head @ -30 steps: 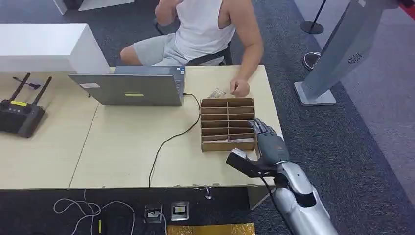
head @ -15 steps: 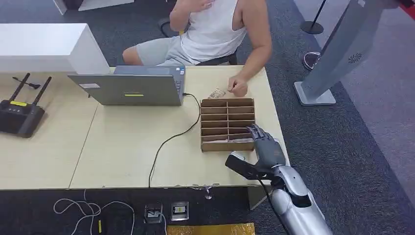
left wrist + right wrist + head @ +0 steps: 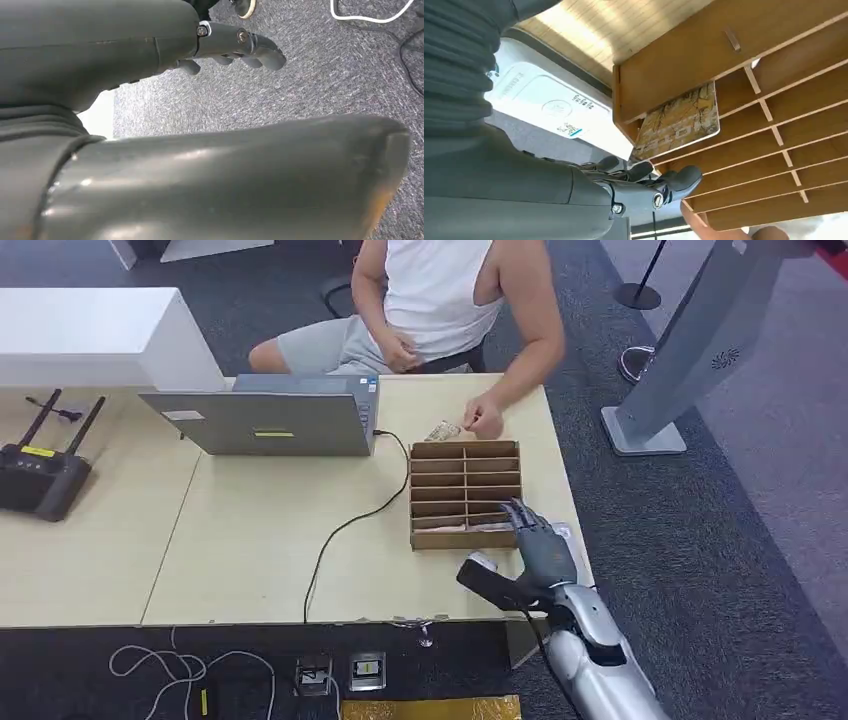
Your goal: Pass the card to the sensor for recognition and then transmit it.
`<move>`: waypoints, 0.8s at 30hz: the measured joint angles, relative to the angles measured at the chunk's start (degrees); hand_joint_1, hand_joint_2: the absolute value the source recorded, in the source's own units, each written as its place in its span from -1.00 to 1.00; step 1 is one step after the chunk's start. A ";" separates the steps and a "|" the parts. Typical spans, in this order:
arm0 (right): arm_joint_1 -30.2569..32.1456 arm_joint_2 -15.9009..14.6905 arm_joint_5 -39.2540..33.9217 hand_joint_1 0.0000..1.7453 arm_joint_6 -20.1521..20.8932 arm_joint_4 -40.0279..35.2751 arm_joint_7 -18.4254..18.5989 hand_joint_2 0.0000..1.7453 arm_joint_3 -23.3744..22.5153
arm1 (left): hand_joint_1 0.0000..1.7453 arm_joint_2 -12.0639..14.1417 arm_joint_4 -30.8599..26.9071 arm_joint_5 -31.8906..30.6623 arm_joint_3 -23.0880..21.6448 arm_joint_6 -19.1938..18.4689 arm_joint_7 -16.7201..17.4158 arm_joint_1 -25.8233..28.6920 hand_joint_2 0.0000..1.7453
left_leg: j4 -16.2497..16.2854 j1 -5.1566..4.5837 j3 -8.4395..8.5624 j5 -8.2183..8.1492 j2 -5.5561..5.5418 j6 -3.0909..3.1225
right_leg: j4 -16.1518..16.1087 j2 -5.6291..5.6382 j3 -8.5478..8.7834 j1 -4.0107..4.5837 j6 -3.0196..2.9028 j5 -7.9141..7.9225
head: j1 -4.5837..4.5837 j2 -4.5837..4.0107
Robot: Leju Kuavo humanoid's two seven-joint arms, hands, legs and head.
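Reaching over the near right corner of the wooden slotted card organizer [image 3: 465,494], the right hand [image 3: 541,551] was seen in the head view with its fingers extended toward 11 o'clock and nothing grasped. The card [image 3: 677,121], printed in yellow-brown, was observed in the right wrist view lying in an end slot of the organizer, one edge projecting past the slot wall. Its long axis was judged to run along the slot, crosswise to the pointing fingers [image 3: 680,178]. The fingertips were positioned just beside the projecting edge, apart from it; no contact could be confirmed. In the head view, the card was taken to lie at roughly 11 o'clock from the hand, in the slot row nearest the robot. A white card reader [image 3: 551,110] was noted on the tabletop just beside the organizer. The left hand [image 3: 235,47] was found hanging over grey carpet, fingers extended and holding nothing, so the right hand was judged far nearer. A person's hand [image 3: 487,420] rested at 12 o'clock beyond the organizer.
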 joint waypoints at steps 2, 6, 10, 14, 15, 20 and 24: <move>-0.27 0.15 -0.13 -1.00 -1.53 0.46 -0.35 1.00 0.00 | -1.00 0.00 0.00 -0.04 0.00 0.00 -0.02 -0.01 -1.00 | 0.00 0.00 0.00 0.00 0.00 0.00 | 0.00 0.00 0.00 0.00 0.00 0.00 | 0.00 0.00; -0.83 0.41 -1.88 -1.00 -4.91 0.70 -2.77 1.00 0.00 | -1.00 -0.07 0.00 -0.11 0.00 0.00 -0.02 -0.01 -1.00 | 0.00 0.00 0.01 0.00 0.00 0.00 | 0.00 0.00 0.01 0.00 0.00 0.00 | -0.02 0.00; -1.31 1.03 -3.23 -1.00 -5.22 0.70 -4.42 1.00 0.00 | -1.00 -0.20 0.00 -0.15 0.00 -0.02 -0.11 -0.01 -1.00 | 0.00 0.00 0.01 0.00 0.00 0.00 | 0.00 0.00 0.00 0.00 0.00 0.00 | 0.00 0.00; -1.76 1.60 -3.82 -1.00 -5.81 0.70 -5.55 1.00 0.02 | -1.00 -0.17 0.00 -0.15 0.00 -0.20 -0.26 -0.01 -1.00 | 0.00 0.00 0.01 0.00 0.00 0.00 | 0.00 0.00 0.00 0.00 0.00 0.00 | 0.00 0.00; -1.78 1.70 -3.87 -1.00 -5.83 0.70 -5.86 1.00 0.04 | -1.00 -0.17 0.00 -0.17 0.00 -0.20 -0.37 -0.01 -1.00 | 0.00 0.00 0.01 0.00 0.00 0.00 | 0.00 0.00 0.01 0.00 0.00 0.00 | 0.00 0.00; -1.87 2.25 -3.72 -1.00 -5.68 0.70 -6.12 1.00 0.15 | -1.00 -0.15 0.00 -0.28 0.00 -0.24 -0.42 -0.02 -1.00 | 0.00 0.00 0.00 0.00 0.00 0.00 | 0.00 0.00 0.01 0.00 0.00 0.00 | 0.00 0.00; -1.98 2.45 -3.19 -1.00 -5.26 0.76 -6.10 1.00 0.59 | -1.00 -0.17 0.00 -0.50 0.00 -0.24 -0.57 -0.02 -1.00 | 0.00 0.00 0.00 0.00 0.00 0.00 | 0.00 0.00 0.00 0.00 0.00 0.00 | 0.00 0.00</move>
